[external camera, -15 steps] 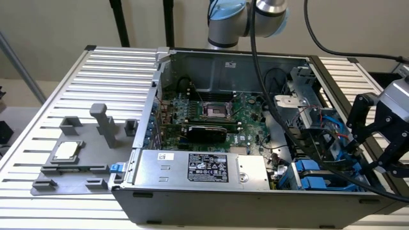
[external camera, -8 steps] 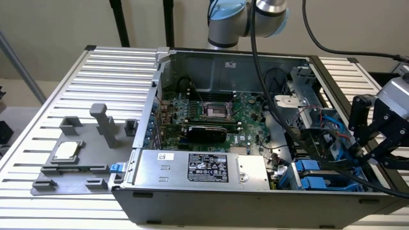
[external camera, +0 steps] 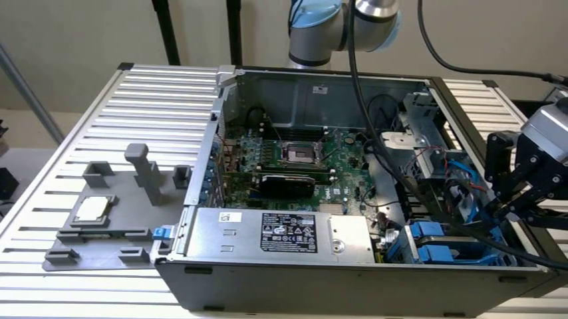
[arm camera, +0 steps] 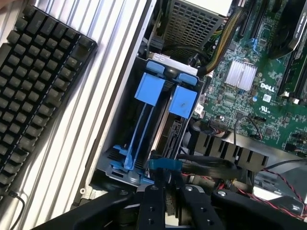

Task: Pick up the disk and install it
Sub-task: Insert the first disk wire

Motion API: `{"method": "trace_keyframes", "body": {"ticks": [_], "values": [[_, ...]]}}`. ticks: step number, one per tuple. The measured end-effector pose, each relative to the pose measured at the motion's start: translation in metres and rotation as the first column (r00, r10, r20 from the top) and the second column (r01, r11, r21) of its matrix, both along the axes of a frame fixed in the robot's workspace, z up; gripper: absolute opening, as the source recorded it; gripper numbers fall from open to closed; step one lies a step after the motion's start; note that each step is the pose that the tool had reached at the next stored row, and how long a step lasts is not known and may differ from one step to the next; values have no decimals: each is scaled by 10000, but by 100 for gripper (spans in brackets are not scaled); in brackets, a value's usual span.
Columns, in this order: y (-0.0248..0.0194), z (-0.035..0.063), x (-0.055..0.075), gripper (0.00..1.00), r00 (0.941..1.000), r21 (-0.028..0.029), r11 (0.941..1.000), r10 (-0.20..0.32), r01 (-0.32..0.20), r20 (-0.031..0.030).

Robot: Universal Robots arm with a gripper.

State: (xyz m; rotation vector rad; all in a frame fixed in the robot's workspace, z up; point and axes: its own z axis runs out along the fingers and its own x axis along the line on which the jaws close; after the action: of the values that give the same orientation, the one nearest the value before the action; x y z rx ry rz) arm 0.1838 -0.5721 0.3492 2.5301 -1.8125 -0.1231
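Wrist view: looked past the black two-fingered pincer (arm camera: 166,176) into the blue plastic drive cage (arm camera: 149,90) at a corner of the open grey metal computer case (external camera: 293,289). Found the disk, in its blue-ended carrier, outside that cage, at the pincer. Saw thin blue rails and no drive in one bay of the cage. Noted the pincer set narrow, with a small blue plastic end piece between its tips. Took this piece for a rail of the disk, and so read the pincer as pinching the disk by that end. Could not confirm the firmness of the hold.

Judged the step in hand to be the grasp, the first half of the picking up: disk not raised, resting beside the cage. Judged a next move to call for a secure pinch first, then a straight lift, owing to black cables (arm camera: 206,167) just beside the pincer and the cage close by.

Noticed also, in the wrist view, a black keyboard (arm camera: 38,100) on the ribbed metal table (arm camera: 112,91) beside the case, and the green motherboard (arm camera: 249,91) up close. Exterior view: gave the whole case, the grey robot arm (external camera: 320,30) behind it, the silver power supply box with a black label (external camera: 284,232), and, well apart on the exterior view's left, a grey plastic fixture (external camera: 116,232) carrying a small square silver chip (external camera: 92,210).
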Motion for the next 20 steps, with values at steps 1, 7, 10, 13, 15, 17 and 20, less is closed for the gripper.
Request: {"method": "trace_keyframes", "body": {"ticks": [1,7,10,13,15,17,20], "values": [[3,1,0,16,10000,0,10000,15,-15,2],[5,27,-174,16,10000,1,10000,26,-26,1],[5,28,-308,16,10000,-1,10000,27,-27,2],[5,28,-423,16,10000,-1,10000,13,-13,1],[4,28,-453,16,10000,-1,10000,-60,60,1],[5,28,-454,16,9996,-2,9996,-276,276,1],[5,27,-455,16,9970,-3,9970,-776,776,1]]}}
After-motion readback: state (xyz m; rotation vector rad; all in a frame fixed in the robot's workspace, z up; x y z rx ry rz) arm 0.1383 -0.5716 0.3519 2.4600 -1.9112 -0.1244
